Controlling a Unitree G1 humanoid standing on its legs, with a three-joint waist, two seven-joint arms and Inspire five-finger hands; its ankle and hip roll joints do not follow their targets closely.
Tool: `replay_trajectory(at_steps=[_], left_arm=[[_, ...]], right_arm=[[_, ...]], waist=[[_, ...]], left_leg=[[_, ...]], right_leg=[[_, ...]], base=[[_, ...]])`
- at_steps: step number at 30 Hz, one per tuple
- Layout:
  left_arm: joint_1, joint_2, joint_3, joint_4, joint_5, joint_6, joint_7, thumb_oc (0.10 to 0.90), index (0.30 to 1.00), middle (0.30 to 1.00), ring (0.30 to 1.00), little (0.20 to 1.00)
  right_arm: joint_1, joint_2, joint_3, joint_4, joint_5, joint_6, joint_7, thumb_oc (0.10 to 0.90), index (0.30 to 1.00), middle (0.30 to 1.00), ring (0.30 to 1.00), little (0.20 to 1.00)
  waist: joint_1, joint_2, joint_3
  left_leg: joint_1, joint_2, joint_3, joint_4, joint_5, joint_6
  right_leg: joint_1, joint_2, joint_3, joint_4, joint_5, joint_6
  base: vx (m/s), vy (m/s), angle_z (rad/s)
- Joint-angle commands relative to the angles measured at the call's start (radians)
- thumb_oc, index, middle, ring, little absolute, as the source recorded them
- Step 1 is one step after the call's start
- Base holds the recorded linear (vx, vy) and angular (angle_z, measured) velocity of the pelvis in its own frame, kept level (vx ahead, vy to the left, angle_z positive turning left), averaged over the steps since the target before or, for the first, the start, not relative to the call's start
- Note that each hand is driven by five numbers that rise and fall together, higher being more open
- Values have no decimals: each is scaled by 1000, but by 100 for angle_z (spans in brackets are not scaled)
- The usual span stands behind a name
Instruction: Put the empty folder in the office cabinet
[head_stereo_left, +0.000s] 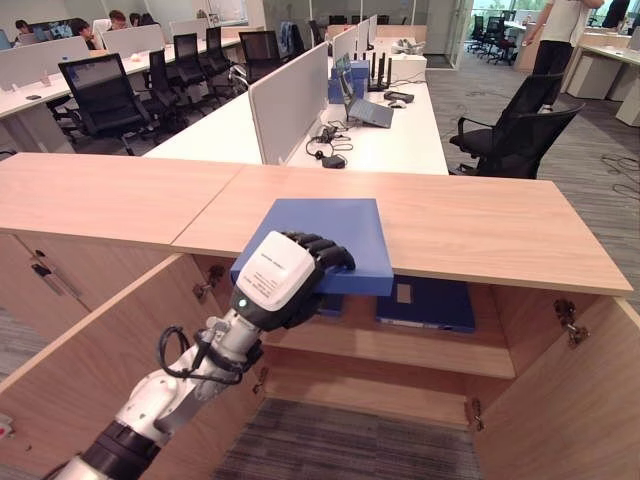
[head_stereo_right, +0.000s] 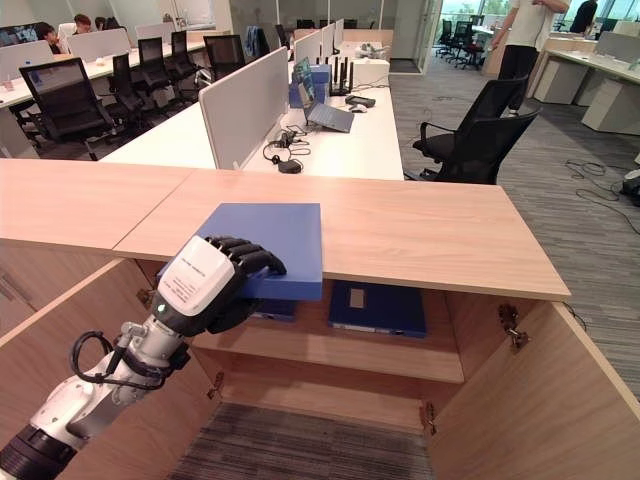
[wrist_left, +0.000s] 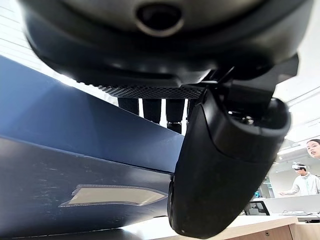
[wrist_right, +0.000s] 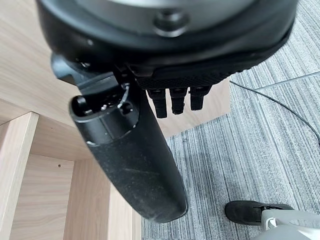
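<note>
Blue folder (head_stereo_left: 325, 238) flat on the cabinet top (head_stereo_left: 480, 225), near edge overhanging, left hand (head_stereo_left: 290, 275) fingers curled over that edge and gripping it, right hand (wrist_right: 150, 165) relaxed, holding nothing.

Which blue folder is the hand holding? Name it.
The blue folder on the cabinet top, overhanging the front edge: the left hand curls round its near edge. The other folder lies untouched on the shelf inside the cabinet.

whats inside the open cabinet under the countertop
A dark blue folder lies flat on the cabinet's upper shelf. Another blue item sits beside it, mostly hidden behind the blue folder gripped by the left hand.
</note>
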Motion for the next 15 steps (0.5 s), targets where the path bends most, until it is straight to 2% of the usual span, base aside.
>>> replay_trajectory(at_steps=[1, 6, 7, 8, 10, 11, 12, 14, 15], left_arm=[[-60, -21, 121, -60, -86, 14, 20, 400, 300, 300, 300, 300], [-50, -74, 213, -133, -185, 15, 37, 400, 300, 300, 300, 300], [-45, -115, 259, -183, -276, -2, 34, 400, 300, 300, 300, 300], [-41, -116, 264, -188, -282, -1, 28, 400, 300, 300, 300, 300], [-48, -157, 298, -228, -405, -23, 47, 400, 300, 300, 300, 300], [-53, -216, 333, -289, -612, -67, 42, 400, 300, 300, 300, 300], [-52, -217, 337, -293, -617, -66, 37, 400, 300, 300, 300, 300], [-51, -271, 365, -341, -903, -121, -43, 400, 300, 300, 300, 300], [-67, -286, 368, -357, -1044, -123, -99, 400, 300, 300, 300, 300]], right_arm=[[-53, -25, 27, -12, -44, -26, -14, 800, 900, 900, 900, 900], [-50, -16, 29, 2, -44, -19, -12, 800, 900, 900, 900, 900], [-51, -9, 38, -1, -44, -18, -5, 800, 900, 900, 900, 900], [-52, -11, 39, -1, -44, -17, -5, 800, 900, 900, 900, 900], [-51, -6, 54, -5, -50, -15, -2, 800, 900, 900, 900, 900], [-59, -4, 66, -18, -50, -12, 0, 800, 900, 900, 900, 900], [-60, -6, 66, -18, -50, -11, 0, 800, 900, 900, 900, 900], [-73, -6, 67, -30, -44, -5, 1, 800, 900, 900, 900, 900], [-84, -6, 65, -42, -28, -4, 8, 800, 900, 900, 900, 900]], waist=[[1, -26, 22], [9, -26, 20], [14, -26, 21], [13, -25, 21], [17, -26, 21], [24, -24, 25], [22, -23, 25], [28, -19, 24], [29, -15, 24]], left_leg=[[70, 57, 33, -2, -141, -45], [65, 56, 27, -2, -136, -45], [63, 55, 25, -2, -133, -45], [63, 55, 25, -2, -133, -45], [59, 54, 25, -2, -130, -46], [64, 54, 26, -2, -135, -46], [60, 52, 25, -2, -129, -45], [59, 52, 24, -2, -131, -45], [51, 48, 18, -2, -124, -42]], right_leg=[[-45, -55, -8, 44, -65, 56], [-44, -55, -12, 44, -66, 53], [-44, -56, -15, 39, -61, 52], [-44, -56, -15, 38, -60, 52], [-44, -57, -15, 34, -57, 52], [-39, -55, -13, 32, -60, 50], [-43, -57, -14, 32, -54, 51], [-41, -57, -14, 28, -55, 50], [-45, -61, -19, 27, -48, 52]], base=[[0, 0, 0], [0, 0, 0], [0, 0, 0], [0, 0, 0], [0, 0, 0], [0, 0, 0], [0, 0, 0], [0, 0, 0], [0, 0, 0]])
